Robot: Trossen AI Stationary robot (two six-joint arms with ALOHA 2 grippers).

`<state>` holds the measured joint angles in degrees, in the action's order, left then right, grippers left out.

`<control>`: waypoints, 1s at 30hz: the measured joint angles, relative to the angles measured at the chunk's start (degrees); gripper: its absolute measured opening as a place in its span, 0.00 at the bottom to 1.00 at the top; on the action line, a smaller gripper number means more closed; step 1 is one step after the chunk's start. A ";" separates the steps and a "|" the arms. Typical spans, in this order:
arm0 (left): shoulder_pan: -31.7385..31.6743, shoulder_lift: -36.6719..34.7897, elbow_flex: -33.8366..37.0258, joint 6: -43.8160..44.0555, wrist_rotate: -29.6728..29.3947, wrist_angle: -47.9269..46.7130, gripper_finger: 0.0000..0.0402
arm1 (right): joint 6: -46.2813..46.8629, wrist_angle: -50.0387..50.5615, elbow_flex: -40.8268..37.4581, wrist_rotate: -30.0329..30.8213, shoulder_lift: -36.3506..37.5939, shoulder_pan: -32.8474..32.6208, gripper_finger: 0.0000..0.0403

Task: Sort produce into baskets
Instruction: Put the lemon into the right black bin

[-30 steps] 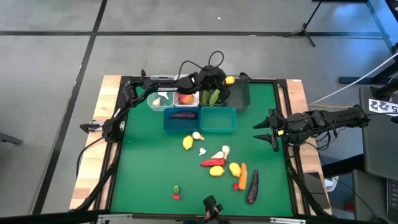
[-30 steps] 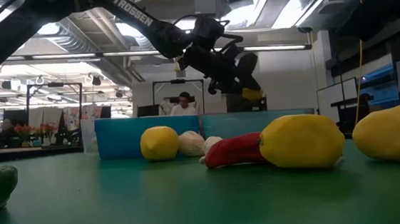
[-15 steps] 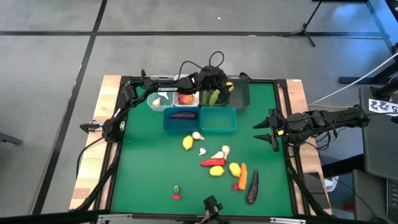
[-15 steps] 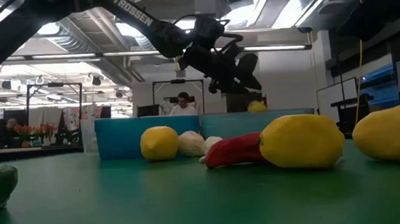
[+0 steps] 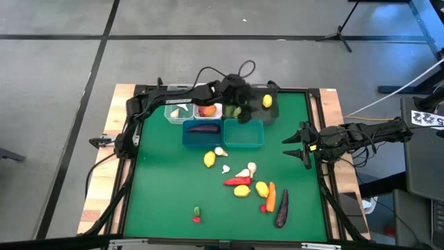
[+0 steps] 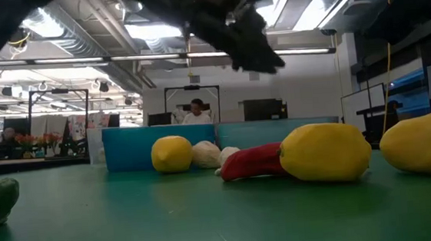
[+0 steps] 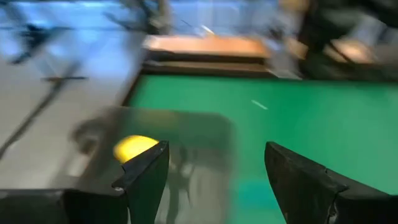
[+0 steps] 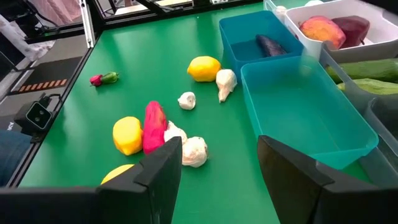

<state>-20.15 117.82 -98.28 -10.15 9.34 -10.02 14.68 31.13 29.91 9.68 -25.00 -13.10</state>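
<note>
My left gripper (image 5: pixel 244 114) is open and empty above the row of baskets at the table's far edge; it also shows in the low view (image 6: pixel 263 57) and in its wrist view (image 7: pixel 217 180). A yellow lemon (image 5: pixel 267 101) lies in the far-right dark grey basket (image 5: pixel 272 112), seen too in the left wrist view (image 7: pixel 133 148). My right gripper (image 5: pixel 291 147) is open and empty over the table's right side, its fingers pointing toward the teal basket (image 8: pixel 305 118). Loose lemons (image 5: pixel 210 160), garlic (image 5: pixel 246 169), a red pepper (image 5: pixel 237 181), a carrot (image 5: pixel 270 197) and an eggplant (image 5: pixel 282 208) lie on the green mat.
A clear basket (image 5: pixel 177 111) holds garlic, a white one (image 5: pixel 208 110) red fruit, a second dark grey one (image 5: pixel 233 108) cucumbers, and a blue one (image 5: pixel 202 133) an eggplant. A small red and green piece (image 5: pixel 196 215) lies near the front edge. A person stands beyond the table (image 6: pixel 198 111).
My left gripper has let go of the lemon, which has dropped into the far-right dark grey basket. The gripper has then risen and moved toward the table's near edge, away from that basket.
</note>
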 joint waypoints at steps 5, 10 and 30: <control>7.69 -7.31 0.01 -6.53 3.13 -16.17 0.64 | 0.00 0.00 0.00 -0.01 -0.02 0.00 0.52; 19.15 -9.46 0.44 -6.24 3.10 -20.90 0.64 | 0.02 -0.11 0.00 0.03 0.00 0.00 0.52; 40.21 -10.39 14.73 42.65 -40.38 -32.90 0.64 | 0.35 0.33 0.00 -0.18 -0.12 -0.02 0.52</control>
<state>20.05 107.43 -83.55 32.50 -31.04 -42.92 15.03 31.45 29.91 9.50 -25.12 -13.12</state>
